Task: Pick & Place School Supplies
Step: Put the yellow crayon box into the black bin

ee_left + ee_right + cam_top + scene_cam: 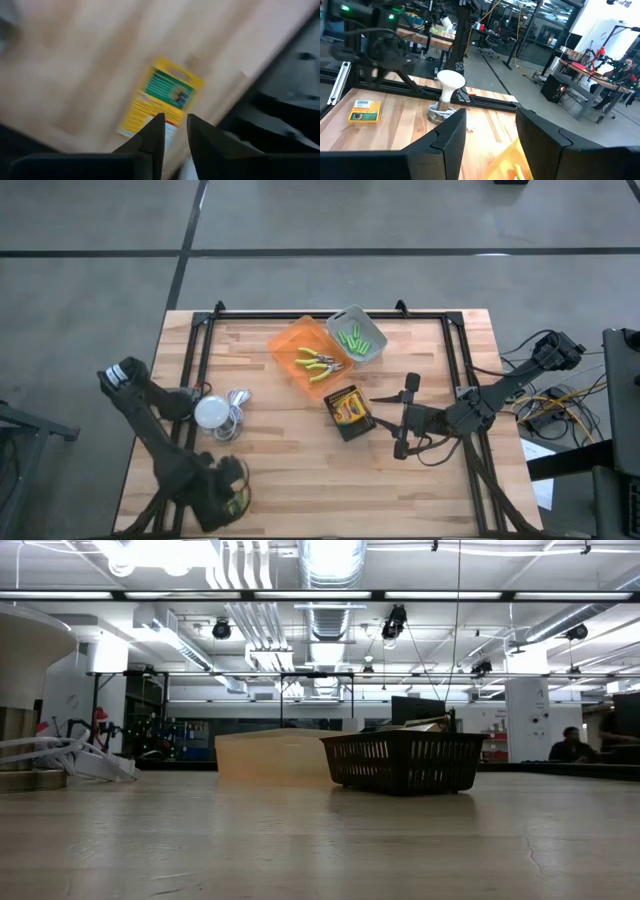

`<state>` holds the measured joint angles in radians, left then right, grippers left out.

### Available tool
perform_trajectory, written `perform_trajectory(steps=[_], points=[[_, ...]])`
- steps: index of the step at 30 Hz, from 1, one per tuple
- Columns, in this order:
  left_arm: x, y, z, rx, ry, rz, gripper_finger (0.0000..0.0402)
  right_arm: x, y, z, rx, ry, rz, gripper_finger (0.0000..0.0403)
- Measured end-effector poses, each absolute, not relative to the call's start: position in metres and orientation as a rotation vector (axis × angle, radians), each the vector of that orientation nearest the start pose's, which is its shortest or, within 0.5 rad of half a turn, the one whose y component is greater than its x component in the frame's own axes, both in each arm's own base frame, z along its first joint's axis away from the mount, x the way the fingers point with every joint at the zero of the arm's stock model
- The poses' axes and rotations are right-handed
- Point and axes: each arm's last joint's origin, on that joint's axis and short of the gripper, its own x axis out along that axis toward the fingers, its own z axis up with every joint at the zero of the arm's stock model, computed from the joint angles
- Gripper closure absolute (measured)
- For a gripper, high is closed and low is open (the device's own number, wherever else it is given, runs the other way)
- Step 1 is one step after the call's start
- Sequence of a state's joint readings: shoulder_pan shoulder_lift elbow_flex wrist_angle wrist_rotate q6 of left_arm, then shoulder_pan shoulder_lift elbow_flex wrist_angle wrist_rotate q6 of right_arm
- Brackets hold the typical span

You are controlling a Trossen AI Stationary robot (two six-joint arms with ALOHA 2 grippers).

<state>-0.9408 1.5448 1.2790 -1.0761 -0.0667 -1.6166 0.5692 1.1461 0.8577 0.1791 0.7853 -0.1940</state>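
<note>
Left wrist view: yellow-and-green box (162,97) lies just beyond left gripper (175,131).

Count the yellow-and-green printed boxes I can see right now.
2. One printed box lies mid-table, in front of the orange bin. The second box lies at the near left corner, under the left end effector. More may be hidden.
</note>
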Motion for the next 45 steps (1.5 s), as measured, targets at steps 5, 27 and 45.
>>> perform_trajectory(steps=[5,27,45], points=[[0.153,-0.254,0.247,-0.767,1.305,0.290,0.0316,0.222,0.118,0.322,-0.262,0.106,-0.207,0.0234],[0.130,-0.238,0.162,-0.883,1.460,0.421,0.0316,0.222,0.118,0.322,-0.262,0.106,-0.207,0.0234],[0.161,-0.209,0.153,-0.757,1.427,0.379,0.0316,0.222,0.118,0.322,-0.262,0.106,-0.207,0.0234]])
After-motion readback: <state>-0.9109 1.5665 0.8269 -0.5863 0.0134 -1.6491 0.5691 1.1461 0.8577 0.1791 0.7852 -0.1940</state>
